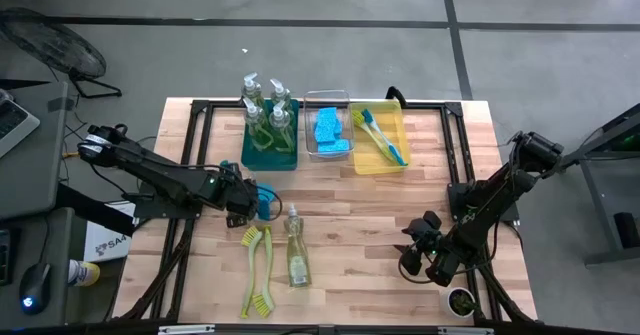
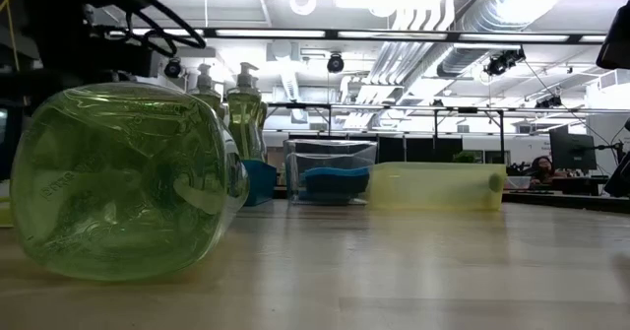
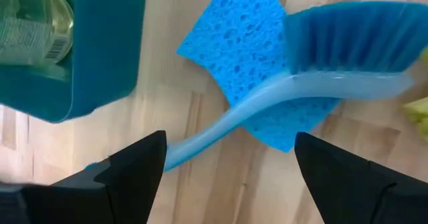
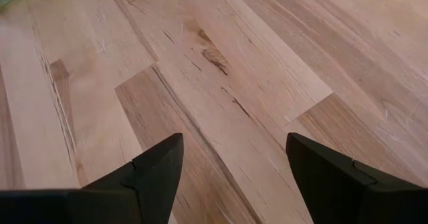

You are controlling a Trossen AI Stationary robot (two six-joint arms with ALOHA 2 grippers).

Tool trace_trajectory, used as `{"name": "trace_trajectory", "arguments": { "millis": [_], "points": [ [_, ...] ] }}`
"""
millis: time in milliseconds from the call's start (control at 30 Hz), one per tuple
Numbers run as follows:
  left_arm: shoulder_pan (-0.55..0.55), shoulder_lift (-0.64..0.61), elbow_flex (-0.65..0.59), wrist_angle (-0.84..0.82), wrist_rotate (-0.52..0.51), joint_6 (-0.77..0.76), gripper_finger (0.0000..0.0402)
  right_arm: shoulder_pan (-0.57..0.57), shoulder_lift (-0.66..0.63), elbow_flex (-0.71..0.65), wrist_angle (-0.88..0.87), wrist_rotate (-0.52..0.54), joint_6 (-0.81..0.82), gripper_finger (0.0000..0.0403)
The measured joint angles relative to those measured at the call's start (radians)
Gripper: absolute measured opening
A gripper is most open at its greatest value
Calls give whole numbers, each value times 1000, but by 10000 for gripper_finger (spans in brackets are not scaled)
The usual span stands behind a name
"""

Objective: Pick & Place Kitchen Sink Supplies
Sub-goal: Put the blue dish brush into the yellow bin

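Blue brush [image 3: 281, 93] over sponge [image 3: 247, 57], left claw [image 3: 227, 164] open; bin edge [image 3: 100, 57] near.

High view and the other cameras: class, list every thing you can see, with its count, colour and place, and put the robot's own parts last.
Clear pump bottles of yellow-green soap: several in the teal rectangular bin; one lying on the table.
Bright blue rectangular sponges: several in the clear rectangular bin; one loose sponge under a brush.
Long-handled dish brushes: blue and green ones in the yellow rectangular bin; two yellow-green ones on the table; one blue brush lying across the sponge.
Wooden table: one, pale.
Left gripper: jaws open, over the blue brush.
Right gripper: jaws open, over bare wood.
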Motion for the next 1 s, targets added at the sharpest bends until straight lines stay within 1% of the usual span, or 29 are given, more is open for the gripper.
{"name": "trace_trajectory", "arguments": {
  "millis": [200,400,633,933,1000],
  "points": [
    [0,0,-45,89,-32,49,324,0,0,0,0,1,0,259],
    [0,0,-89,147,-40,46,324,0,0,0,0,1,0,259],
    [0,0,-139,250,-42,41,324,0,0,0,0,9,0,259],
    [0,0,-158,304,-41,40,323,0,0,0,0,9,0,259],
    [0,0,-158,317,-39,40,317,0,0,0,0,9,0,259]
  ]
}}
